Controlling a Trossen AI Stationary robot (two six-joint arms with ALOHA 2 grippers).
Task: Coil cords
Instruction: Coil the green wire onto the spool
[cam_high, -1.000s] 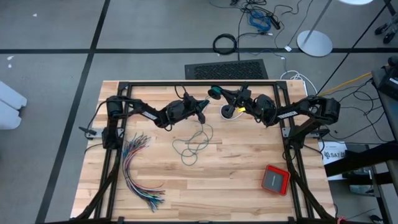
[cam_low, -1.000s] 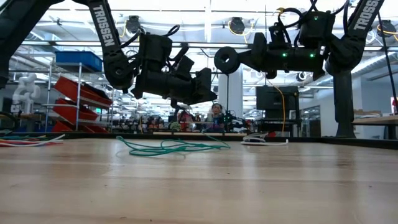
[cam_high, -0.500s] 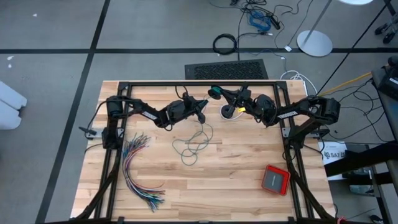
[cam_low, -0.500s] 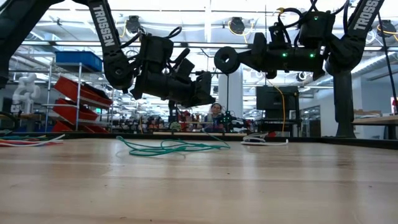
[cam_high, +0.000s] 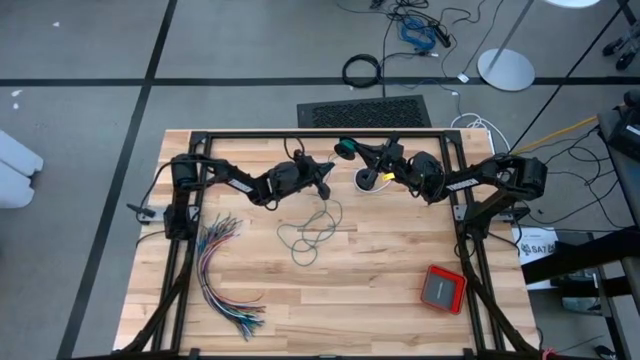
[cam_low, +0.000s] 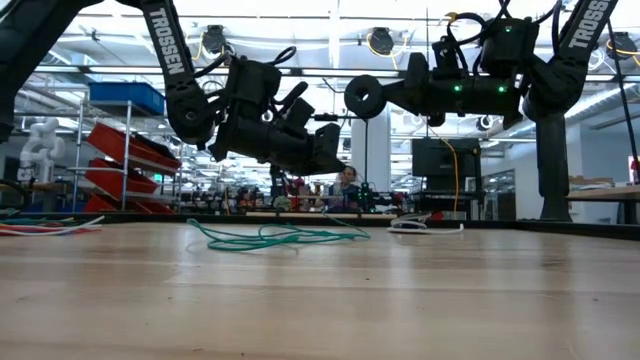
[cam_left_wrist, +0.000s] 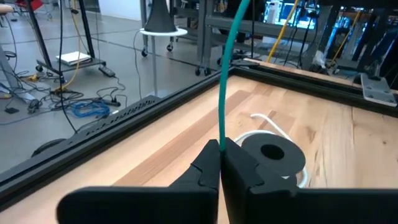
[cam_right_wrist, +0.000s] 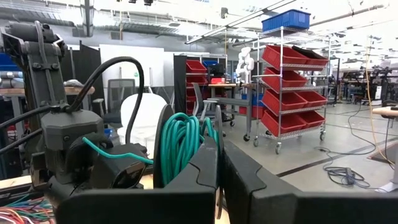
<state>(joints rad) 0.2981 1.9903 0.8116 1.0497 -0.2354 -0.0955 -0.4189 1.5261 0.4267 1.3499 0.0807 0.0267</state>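
Midway through winding the green cord (cam_high: 310, 235) onto a spool (cam_high: 346, 149). Left gripper (cam_high: 325, 178) raised above the far middle of the table (cam_high: 380, 290), fingers pinched shut on a strand of the green cord, seen in the left wrist view running straight up out of the closed tips. Right gripper (cam_high: 383, 160) just to its right, also raised and shut, carrying the dark spool with several green turns already wrapped round it (cam_right_wrist: 186, 146). Remainder of the cord lying slack in loose loops on the table, nearer than the two grippers, with one strand rising to the left one.

Next, probably: feeding the held strand across to the spool and laying on another turn, keeping enough tension to avoid a sloppy wrap yet not dragging the loose loops into a knot. Worth watching: the loops overlapping one another, likely to snag when pulled.

Also about: a dark spool with white cord round it on the table below the grippers, close enough to catch a dangling strand; a fanned bundle of coloured wires (cam_high: 222, 275) at the near left and a red box (cam_high: 442, 288) at the near right, both well apart from the work. A coiled black cord on the floor beyond the far edge of the table.
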